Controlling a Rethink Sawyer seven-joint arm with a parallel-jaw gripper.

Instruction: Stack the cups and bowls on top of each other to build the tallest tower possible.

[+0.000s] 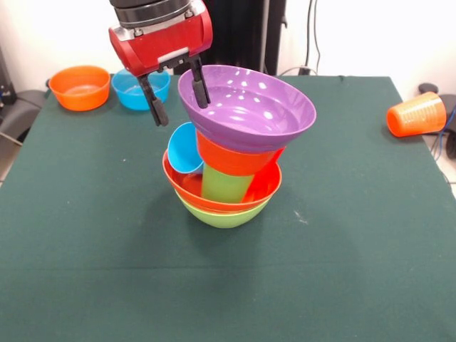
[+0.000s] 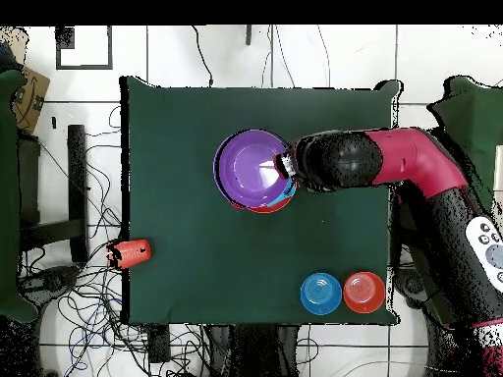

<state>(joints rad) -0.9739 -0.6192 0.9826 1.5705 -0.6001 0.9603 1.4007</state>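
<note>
Currently the gripper is straddling the left rim of the purple bowl, one finger inside, one outside, spread and not visibly pinching. That bowl is tilting down to the right atop the tower at frame centre, so any coming move is turning on that rim lying between the fingers.

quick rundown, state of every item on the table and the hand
hand: open, one finger inside the purple bowl's rim, one outside
purple bowl: tilted, on top of the tower
tower: standing, lime green bowl at its base
light blue cup: on its side in the tower
orange cup: on its side at the table edge
small orange bowl: upright, unstacked
small blue bowl: upright, unstacked
</note>
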